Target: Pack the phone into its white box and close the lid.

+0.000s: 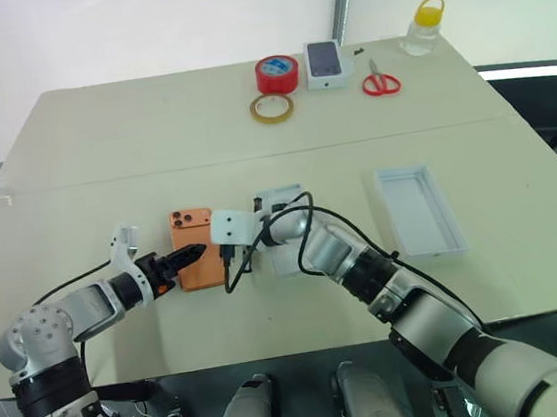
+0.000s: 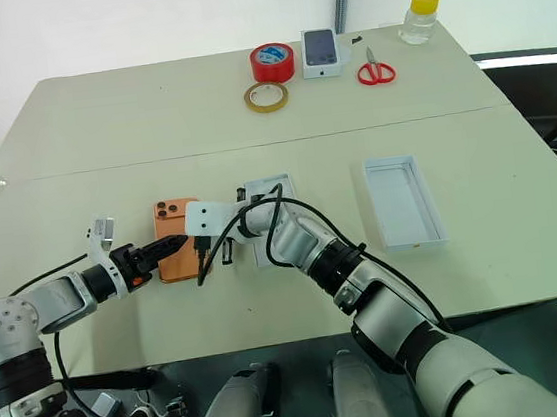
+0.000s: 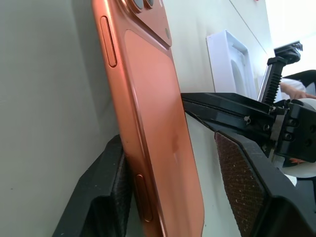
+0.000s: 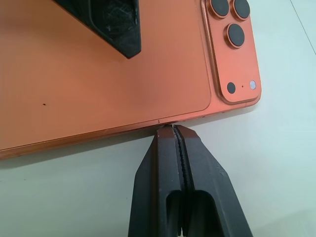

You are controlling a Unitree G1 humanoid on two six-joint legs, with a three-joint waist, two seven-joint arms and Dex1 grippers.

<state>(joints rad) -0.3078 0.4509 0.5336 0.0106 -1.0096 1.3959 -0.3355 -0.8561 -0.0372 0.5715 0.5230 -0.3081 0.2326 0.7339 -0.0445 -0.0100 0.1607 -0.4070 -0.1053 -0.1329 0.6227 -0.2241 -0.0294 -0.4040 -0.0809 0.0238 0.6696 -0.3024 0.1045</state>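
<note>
The orange phone lies back up on the table, its lenses at the far end. My left gripper straddles its near left part, open. In the left wrist view one finger rests against the phone's edge and the other pad stands off its back. My right gripper is shut, its tips touching the phone's long right edge. The white box sits just behind my right arm, partly hidden. The all-white lid lies rim up further right.
Along the far edge of the table stand a red tape roll, a yellowish tape ring, a small white box printed with a phone, red scissors and a yellow-capped bottle.
</note>
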